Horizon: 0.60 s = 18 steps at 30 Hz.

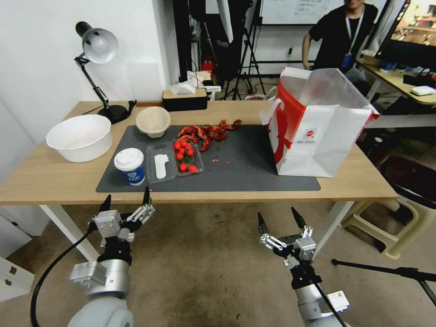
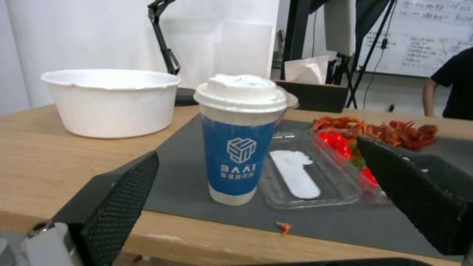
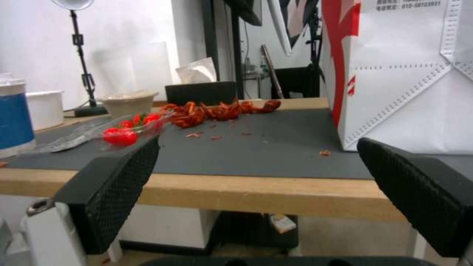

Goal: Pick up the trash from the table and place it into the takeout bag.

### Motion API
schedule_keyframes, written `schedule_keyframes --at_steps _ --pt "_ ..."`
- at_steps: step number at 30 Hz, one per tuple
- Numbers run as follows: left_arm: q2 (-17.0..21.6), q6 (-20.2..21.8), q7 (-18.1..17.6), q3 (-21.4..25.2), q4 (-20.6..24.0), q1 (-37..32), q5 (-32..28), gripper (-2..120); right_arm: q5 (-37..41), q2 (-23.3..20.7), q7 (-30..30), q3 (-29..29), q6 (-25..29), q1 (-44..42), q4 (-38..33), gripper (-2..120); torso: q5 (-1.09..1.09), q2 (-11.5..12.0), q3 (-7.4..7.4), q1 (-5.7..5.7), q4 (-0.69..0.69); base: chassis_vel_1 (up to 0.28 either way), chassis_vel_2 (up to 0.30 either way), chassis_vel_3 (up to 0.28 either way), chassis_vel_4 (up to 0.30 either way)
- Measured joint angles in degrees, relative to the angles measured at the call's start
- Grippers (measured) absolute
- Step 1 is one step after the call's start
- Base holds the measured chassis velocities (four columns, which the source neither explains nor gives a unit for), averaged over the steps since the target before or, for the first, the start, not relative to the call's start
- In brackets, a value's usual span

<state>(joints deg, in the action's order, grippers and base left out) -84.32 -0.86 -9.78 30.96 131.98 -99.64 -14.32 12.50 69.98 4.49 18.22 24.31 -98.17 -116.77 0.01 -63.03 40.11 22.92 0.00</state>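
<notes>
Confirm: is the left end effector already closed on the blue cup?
No: the left end effector is open, short of the table edge, with the blue cup standing untouched.

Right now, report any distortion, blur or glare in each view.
Head view: wide-angle bending bows the table edge, and the takeout bag leans outward. Left wrist view: the paper cup is sharp, the whiteboard behind soft. Right wrist view: near gripper fingers are blurred, and the wall looks washed out.

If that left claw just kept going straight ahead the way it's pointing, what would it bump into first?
Most likely the blue-and-white paper cup. The left gripper hangs open just short of the table edge, and its wrist view has the cup centred between the fingers, though its height against the edge is hard to judge.
</notes>
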Motion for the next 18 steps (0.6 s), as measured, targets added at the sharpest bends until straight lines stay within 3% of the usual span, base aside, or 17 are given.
schedule_keyframes --at_steps 4,12,14,18 --pt "0.69 -1.58 -0.68 1.04 -4.27 3.12 -0.30 100 0.06 -0.65 0.52 -0.89 -0.88 1.58 0.30 100 0.00 0.00 0.01 0.01 0.02 0.000 0.000 0.000 0.000" --pt "2.90 -0.30 -2.02 1.34 -9.25 8.59 -0.32 100 0.18 -1.06 1.21 -0.38 -1.85 1.95 0.10 100 -0.01 0.01 0.01 0.00 0.00 0.000 0.000 0.000 0.000" --pt "5.17 -0.57 -1.81 1.40 -13.11 12.58 -1.93 100 0.12 -1.06 1.33 -0.21 -2.29 1.92 -0.01 100 -0.01 0.00 0.01 0.01 -0.01 0.000 0.000 0.000 0.000" --pt "7.03 -1.79 -1.23 2.25 -16.11 14.90 -4.11 100 0.10 -1.25 1.43 -0.84 -3.33 3.04 0.19 100 -0.01 0.01 0.01 0.01 0.01 0.000 0.000 0.000 0.000"
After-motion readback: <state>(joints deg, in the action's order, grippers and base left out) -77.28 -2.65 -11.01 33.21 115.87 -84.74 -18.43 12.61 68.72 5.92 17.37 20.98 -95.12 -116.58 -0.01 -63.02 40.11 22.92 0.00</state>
